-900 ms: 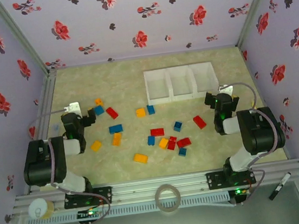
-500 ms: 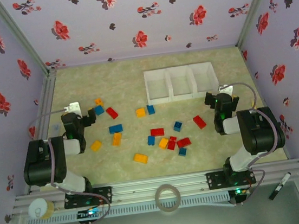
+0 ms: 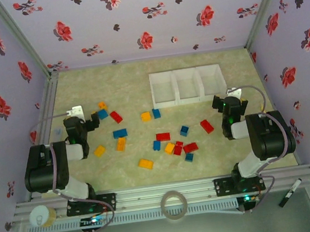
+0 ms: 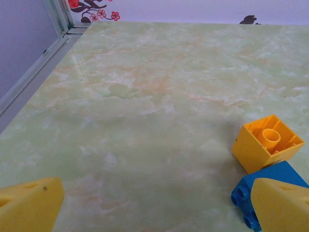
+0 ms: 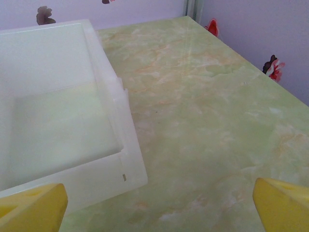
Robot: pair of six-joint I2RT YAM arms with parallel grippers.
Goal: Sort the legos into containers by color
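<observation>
While both arms sit folded close to the near edge of the table (image 3: pixel 128 79), the legos (image 3: pixel 162 137) lie loose on its surface, spread across the middle band between the two arms. The white tray (image 3: pixel 161 74) (three square compartments in a row) stands toward the far right of the table, its long side parallel to the far edge. Most bricks seen from above lie nearer than its front wall.

Left gripper (image 3: pixel 92 122): jaws wide apart, holding nothing. The wrist view shows bare table between the yellow fingertips (image 4: pixel 29 205). An orange brick (image 4: pixel 268 142) sits just beside the inner side of the gripper, touching a blue brick (image 4: pixel 244 193) that is partly covered by one fingertip. From above, this pair lies near the left edge, with a red brick (image 3: pixel 116 117) just beyond it toward the centre.

Right gripper (image 3: pixel 219 102): jaws likewise wide apart and gripping nothing. It points at the near right corner of the tray, whose wall (image 5: pixel 116 179) fills the left of the wrist view. Another red brick (image 3: pixel 206 126) lies near this gripper, on its inner side.

A tight cluster of orange, red and blue bricks (image 3: pixel 178 148) lies centrally, nearer the near edge.
</observation>
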